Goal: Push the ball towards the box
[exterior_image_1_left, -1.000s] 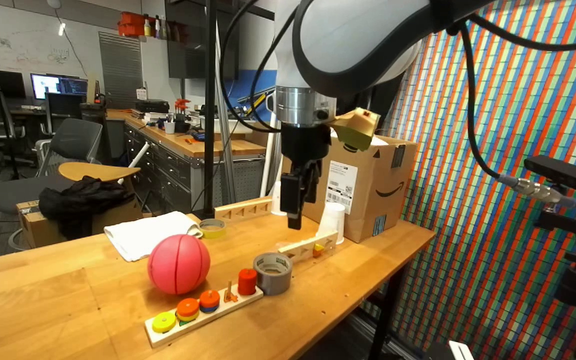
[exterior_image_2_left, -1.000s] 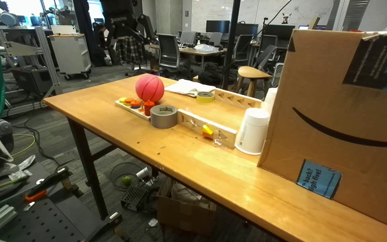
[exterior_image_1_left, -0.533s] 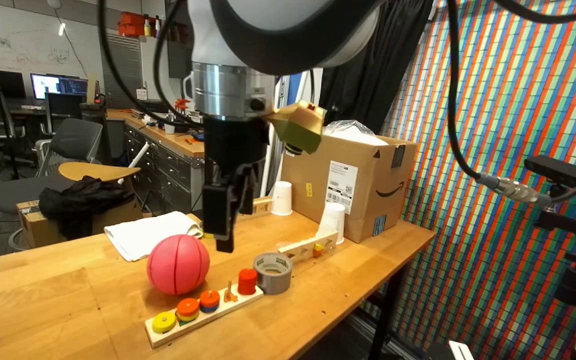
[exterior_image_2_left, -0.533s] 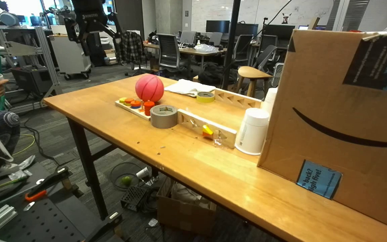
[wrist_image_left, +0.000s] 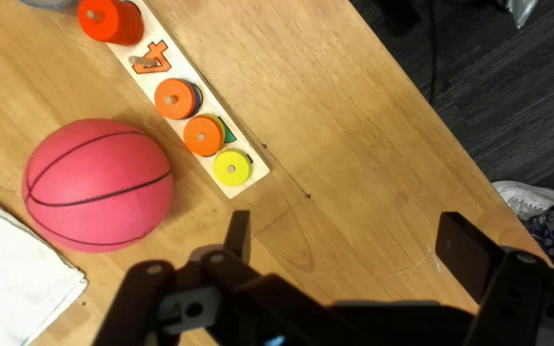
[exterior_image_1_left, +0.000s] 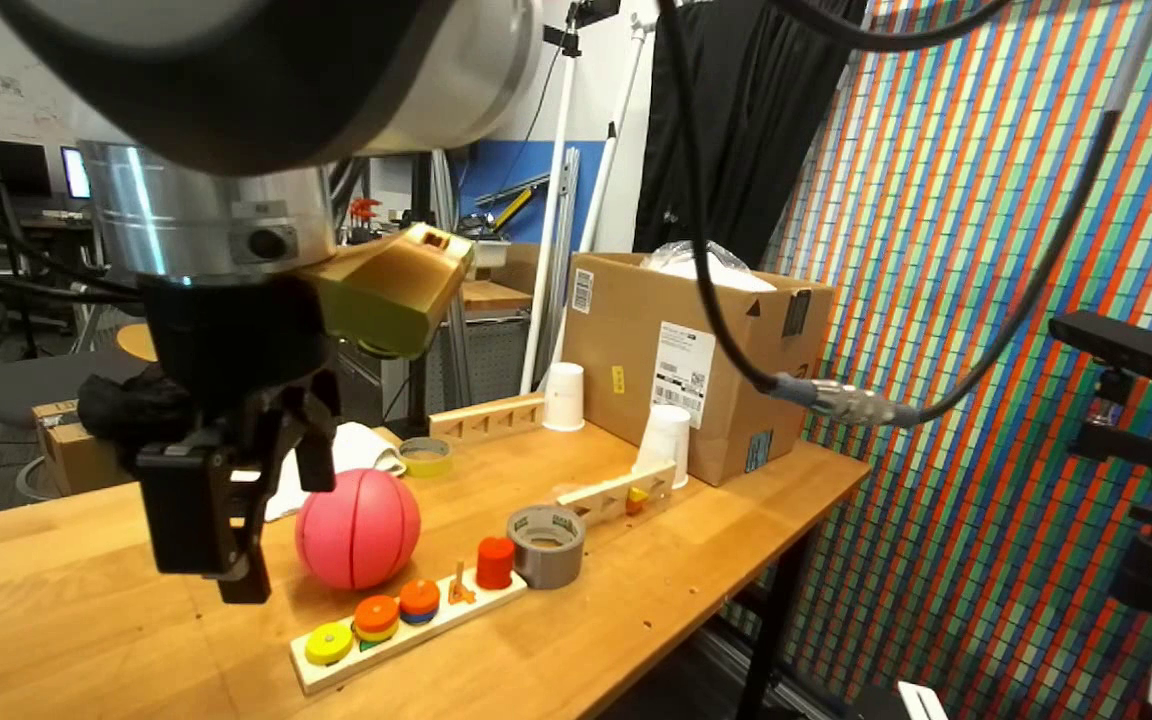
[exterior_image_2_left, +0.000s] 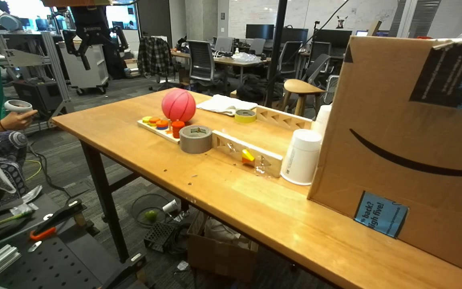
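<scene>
Now the ball lies roughly between the box and the gripper — which is spread wide, pinching nothing.

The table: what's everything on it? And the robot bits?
Ball: one, pink, on the table.
Cloth: one, white, beside ball.
Peg board: one, pale, ball's other side.
Rings: several, red, orange, yellow, blue, on peg board.
Tape rolls: two, grey by peg board, yellow by cloth.
Wooden strips: two, pale, each beside tape.
Small piece: one, yellow, orange, at one strip.
Shiny bits: can't count, clear, same strip.
Box: one, brown, at table's end.
Cups: two showing, white, by box.
Robot arm: one, white, black, over table.
Jaws: one pair, black, open above table.
</scene>
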`<state>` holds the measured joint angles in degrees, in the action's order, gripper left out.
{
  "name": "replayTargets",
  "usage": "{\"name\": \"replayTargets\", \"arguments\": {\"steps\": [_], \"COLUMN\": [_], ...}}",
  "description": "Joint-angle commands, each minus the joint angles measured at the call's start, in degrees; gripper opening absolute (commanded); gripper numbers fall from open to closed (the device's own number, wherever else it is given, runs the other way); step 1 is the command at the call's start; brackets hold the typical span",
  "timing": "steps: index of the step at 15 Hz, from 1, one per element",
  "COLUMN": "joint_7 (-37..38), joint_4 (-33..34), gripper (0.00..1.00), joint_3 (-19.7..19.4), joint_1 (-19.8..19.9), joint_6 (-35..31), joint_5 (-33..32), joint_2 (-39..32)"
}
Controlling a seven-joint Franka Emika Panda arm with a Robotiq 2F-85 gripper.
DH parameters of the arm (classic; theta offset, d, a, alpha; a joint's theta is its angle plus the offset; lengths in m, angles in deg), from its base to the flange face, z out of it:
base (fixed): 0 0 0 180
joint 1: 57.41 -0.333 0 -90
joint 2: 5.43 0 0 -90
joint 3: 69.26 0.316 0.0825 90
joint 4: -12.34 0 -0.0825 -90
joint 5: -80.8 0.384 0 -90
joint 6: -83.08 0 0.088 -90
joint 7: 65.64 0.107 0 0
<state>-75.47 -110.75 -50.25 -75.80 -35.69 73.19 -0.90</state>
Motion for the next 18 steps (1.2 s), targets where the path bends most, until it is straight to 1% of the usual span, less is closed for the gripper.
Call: {"name": "replayTargets", "arguments": {"steps": [1,4,6,11,14,18], "joint_7": [0.3,0.2,-0.3,-0.3,-0.5,-0.6], "joint_4": [10.1,16.8,20.4,26.2,28.2,28.5], "gripper": [1.00,1.00,1.00,1.00,1.00,1.00], "joint_3": [0.1,-0.5,-1.0,-2.1,-2.9,-4.5], "joint_1": [0.0,-0.4,-0.4,-0.4,-0.6,0.4], "joint_6": [1.7,3.0,4.1,6.3,5.5,4.4], "joint_5": [-2.9,-5.0,-3.8,-2.0,-3.1,-3.3], "joint_2": [-9.9,-16.3,-20.4,-27.8,-29.6,-29.4]}}
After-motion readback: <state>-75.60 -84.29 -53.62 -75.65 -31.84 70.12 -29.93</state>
